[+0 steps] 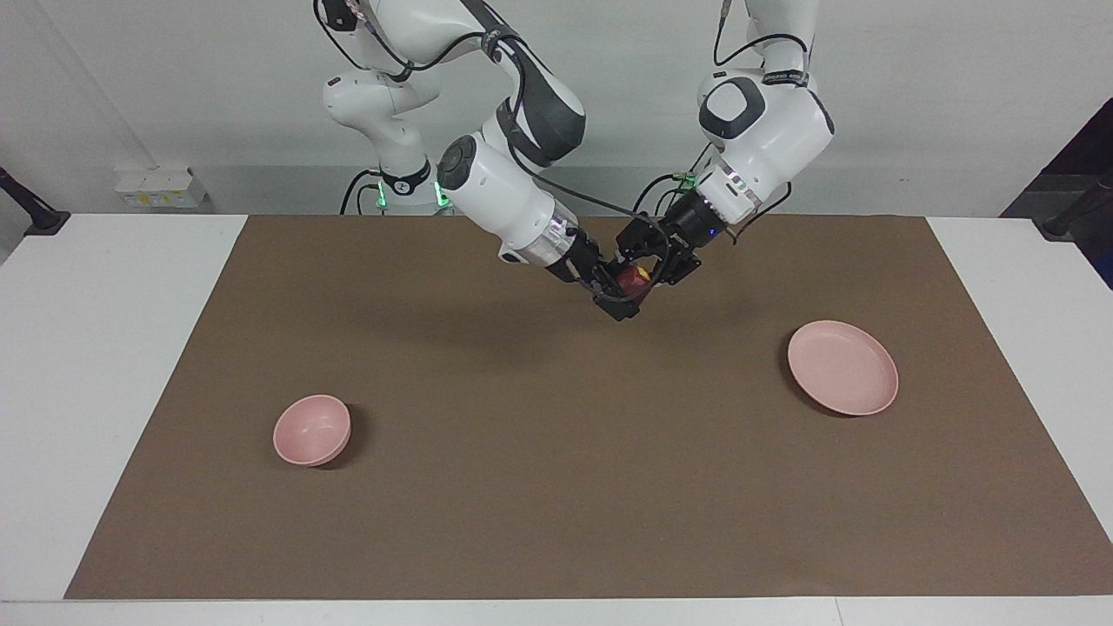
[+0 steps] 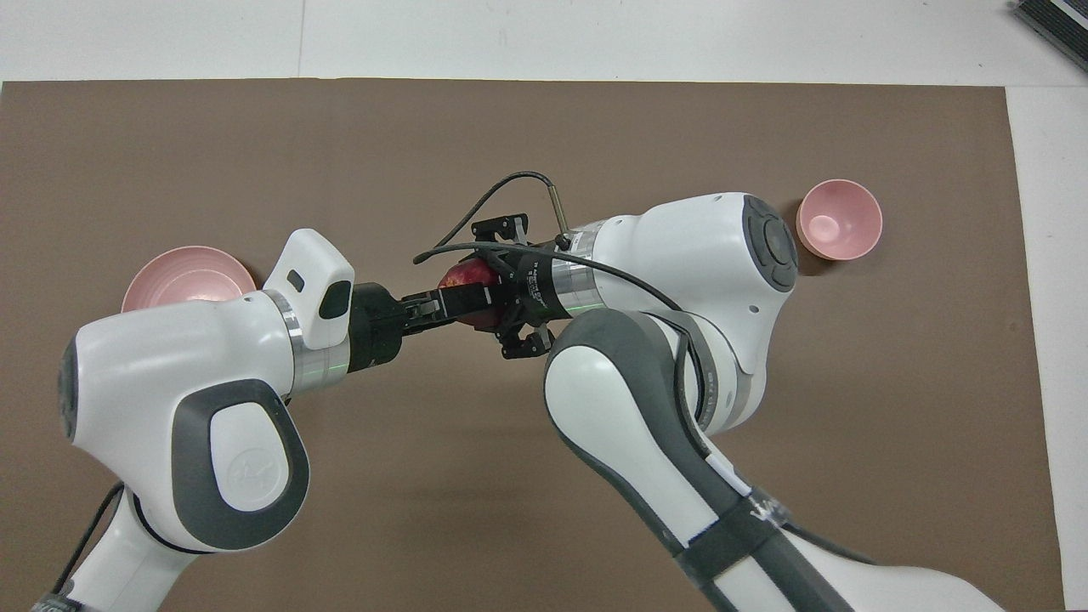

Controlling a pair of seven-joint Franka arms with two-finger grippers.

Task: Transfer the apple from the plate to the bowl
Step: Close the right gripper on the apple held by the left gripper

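Apple (image 1: 633, 278) hangs above the middle of my counter (image 1: 556, 487), pinched between my left gripper (image 1: 645, 268) and my right gripper (image 1: 619, 296), both clamped on it. Plate (image 1: 842, 367) sits toward my left arm's end, bowl (image 1: 311, 429) toward my right arm's end.

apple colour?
Dark red with a yellowish patch; the apple shows best in the overhead view, between both end effectors.

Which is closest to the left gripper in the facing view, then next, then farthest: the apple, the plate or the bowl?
From the left gripper, up over the middle of the brown mat:
1. The apple, right at its fingertips, between the two grippers.
2. The plate, toward the left arm's end of the table.
3. The bowl, toward the right arm's end, clearly farthest.
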